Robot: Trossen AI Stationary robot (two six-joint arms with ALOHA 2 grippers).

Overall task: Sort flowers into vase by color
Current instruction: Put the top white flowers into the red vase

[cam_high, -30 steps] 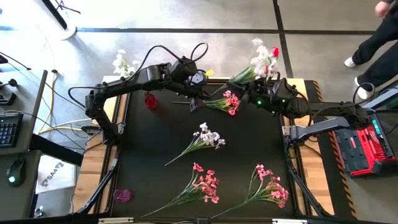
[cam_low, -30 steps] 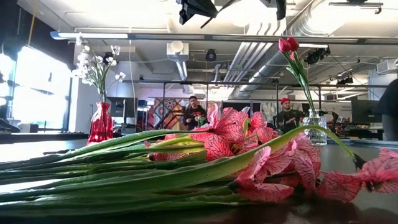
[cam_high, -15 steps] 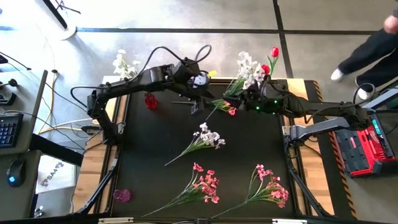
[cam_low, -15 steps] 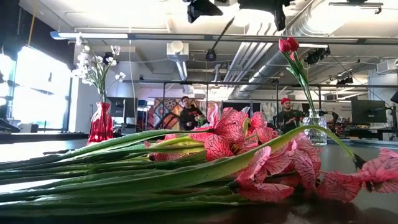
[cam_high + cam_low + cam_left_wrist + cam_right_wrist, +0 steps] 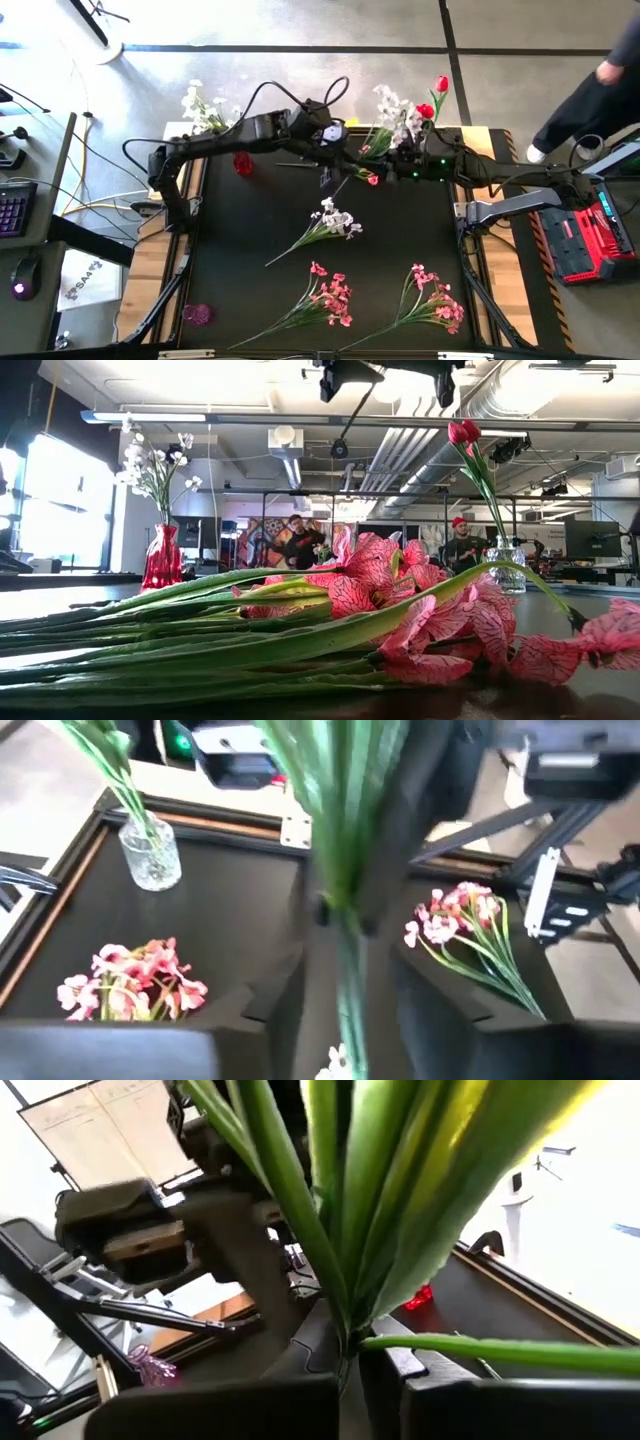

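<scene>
A white flower spray (image 5: 395, 108) is held in the air over the table's far edge, between the two arms. My right gripper (image 5: 392, 160) is shut on its stem, and my left gripper (image 5: 332, 172) is open around the same stem lower down. The red vase (image 5: 241, 162) holds white flowers (image 5: 200, 103). The glass vase (image 5: 508, 575) holds a red tulip (image 5: 440, 84). On the table lie a white spray (image 5: 332, 222), two pink sprays (image 5: 325, 298) (image 5: 432, 302), and a third pink one (image 5: 372, 178), partly hidden under my right gripper. My left gripper has the thin lower stem (image 5: 345, 915) between its two open fingers. It comes from the table's left, slanting down, fingers across the stem. My right gripper pinches the stem where the leaves begin (image 5: 347, 1325), coming nearly level from the table's right. The spray is clear of the table and tilted, blossoms up and toward the far edge.
A small purple vase (image 5: 197, 313) stands at the near left corner. A person (image 5: 600, 85) walks on the floor beyond the table's far right. The middle of the black mat (image 5: 250, 230) left of the white spray is bare.
My left gripper has moved toward the table's right, up to the held spray's stem. My right gripper has turned at the wrist, swinging the spray's white blossoms toward the table's left. The pink spray beneath it now shows less.
</scene>
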